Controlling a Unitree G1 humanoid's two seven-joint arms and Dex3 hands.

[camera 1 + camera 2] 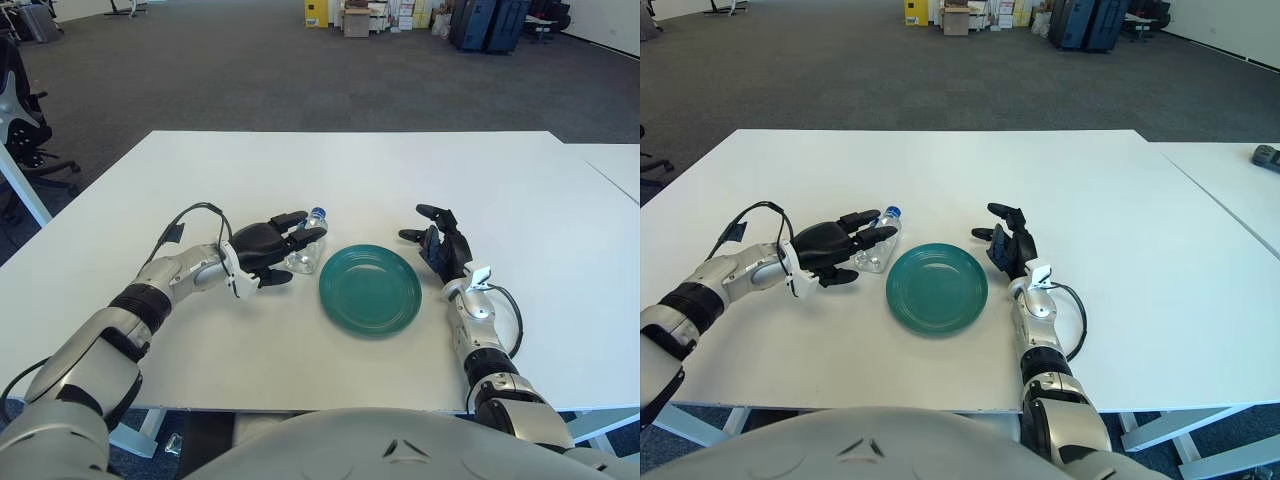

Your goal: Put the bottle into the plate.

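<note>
The clear bottle [303,244] is lying on its side on the white table [350,170], just beside the green plate [370,288], at about ten o'clock from it. The left hand [262,245] is lying against the bottle with fingers loosely spread over it, not closing around it. The right hand [442,245], at the plate's three o'clock, is holding nothing, fingers relaxed.

Bottle [305,247] lies left of plate [370,289] on table [400,170].
</note>
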